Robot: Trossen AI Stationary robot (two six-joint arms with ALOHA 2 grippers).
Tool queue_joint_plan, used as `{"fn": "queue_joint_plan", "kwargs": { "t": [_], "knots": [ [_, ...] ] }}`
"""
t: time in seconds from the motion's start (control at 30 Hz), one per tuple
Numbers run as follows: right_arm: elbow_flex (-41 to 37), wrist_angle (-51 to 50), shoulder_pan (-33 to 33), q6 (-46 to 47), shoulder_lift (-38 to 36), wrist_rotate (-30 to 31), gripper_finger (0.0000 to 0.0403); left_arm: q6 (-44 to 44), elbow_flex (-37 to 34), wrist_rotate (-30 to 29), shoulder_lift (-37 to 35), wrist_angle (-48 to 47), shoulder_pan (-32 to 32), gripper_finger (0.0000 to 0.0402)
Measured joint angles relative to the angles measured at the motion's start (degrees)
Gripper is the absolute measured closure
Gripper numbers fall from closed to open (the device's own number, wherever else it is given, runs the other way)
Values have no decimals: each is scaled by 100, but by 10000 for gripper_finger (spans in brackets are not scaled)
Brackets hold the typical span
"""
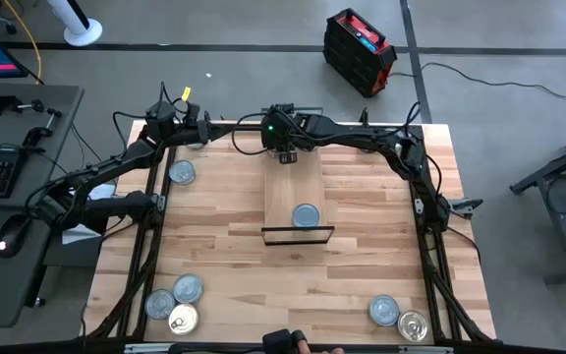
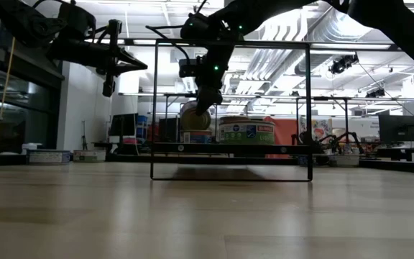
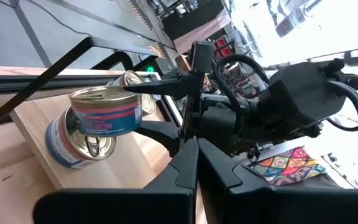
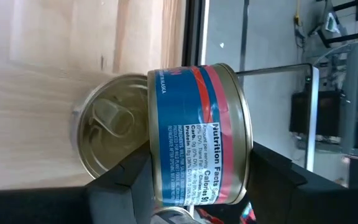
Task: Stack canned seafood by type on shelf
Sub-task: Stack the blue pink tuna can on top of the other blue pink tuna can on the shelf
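Note:
The shelf (image 1: 293, 187) stands mid-table, a pale-topped tin (image 1: 306, 215) resting on its near end. On its far end sits a ring-pull tin (image 4: 107, 127). My right gripper (image 1: 286, 154) hangs over that end, shut on a blue-and-red salmon tin (image 3: 103, 112), tilted right above the ring-pull tin (image 3: 73, 143); whether the two touch, I cannot tell. My left gripper (image 3: 194, 144) is shut and holds nothing. It hovers level over the table's left side (image 1: 157, 202), pointing toward the shelf. My right gripper pinches the salmon tin across its height, one finger (image 4: 120, 180) on each flat end. The fingers slant down from the table's near side. The tin is lifted and tilted, its lid facing partly sideways above the ring-pull tin.
Loose tins lie on the table: two at the far left (image 1: 182, 173), three at the near left (image 1: 175, 303), two at the near right (image 1: 398, 318). Black wire frames (image 2: 231, 111) rise at the shelf's short ends. A desk with a keyboard stands left of the table.

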Motion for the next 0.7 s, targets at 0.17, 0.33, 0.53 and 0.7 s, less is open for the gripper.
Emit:
{"fn": "queue_joint_plan", "kwargs": {
  "t": [0.17, 0.33, 0.53, 0.7],
  "knots": [
    [0, 23, 8, -79, 0, 167, 221, 143, 0, -13, 0, 0, 0, 401],
    [-128, 135, 8, -70, -2, 229, 221, 219, 0, -15, 0, -2, 0, 401],
    [-248, 303, 42, -96, -22, 257, 221, 274, 0, -15, 0, -2, 0, 402],
    [-229, 568, 85, 90, -11, 97, 221, 309, 0, -14, 0, -4, 0, 401]
  ]
}}
